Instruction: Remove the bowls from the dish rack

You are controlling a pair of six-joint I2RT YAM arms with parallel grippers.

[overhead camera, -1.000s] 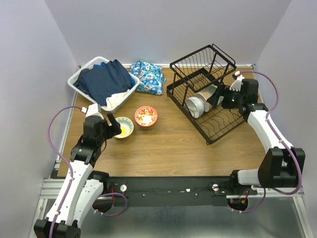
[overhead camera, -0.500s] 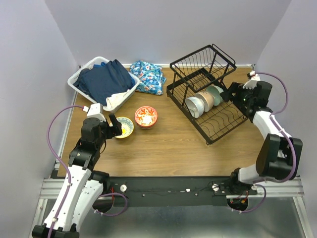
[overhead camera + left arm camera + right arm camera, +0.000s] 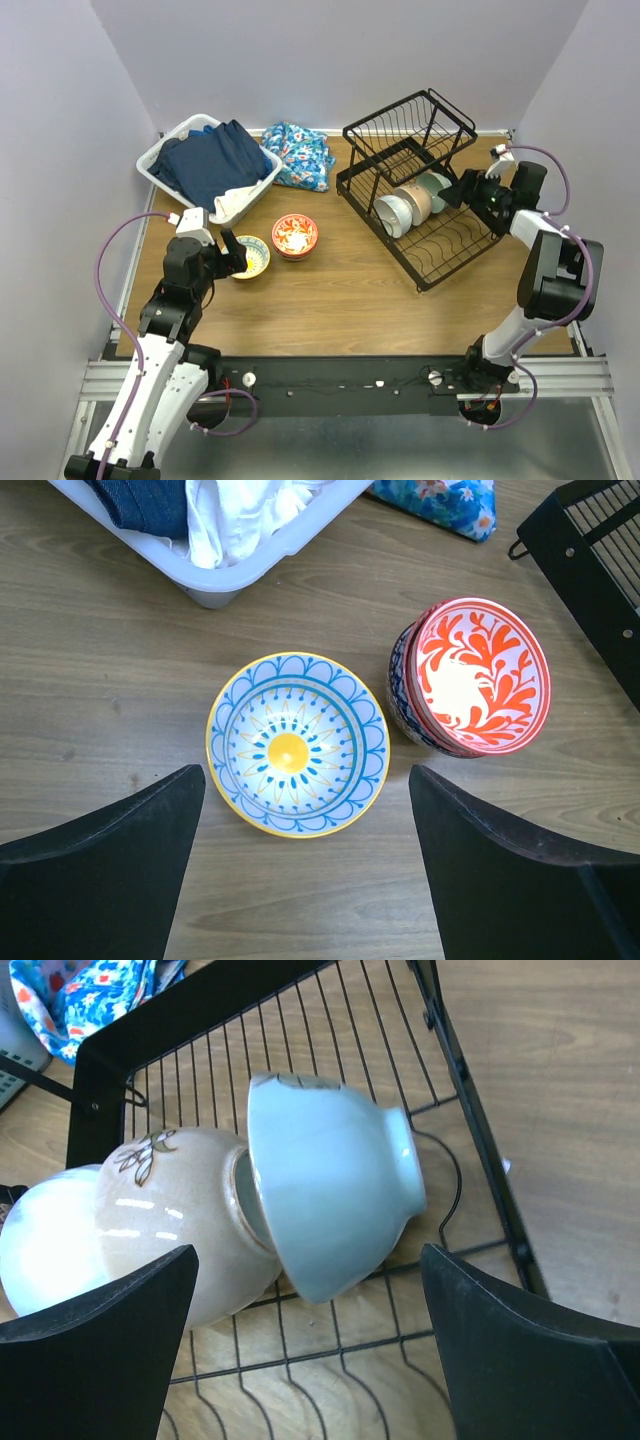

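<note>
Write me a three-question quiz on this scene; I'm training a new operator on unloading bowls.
1. How many bowls stand in the dish rack?
2. True or false: the left gripper is shut on the yellow-rimmed bowl.
3. What does the red-orange floral bowl rest on? A the table, B another bowl, C the laundry basket.
Key:
1. Three: a white bowl, a tan bowl, a mint green bowl.
2. False; it is open, with a finger to either side of that bowl.
3. B, a blue patterned bowl.
</note>
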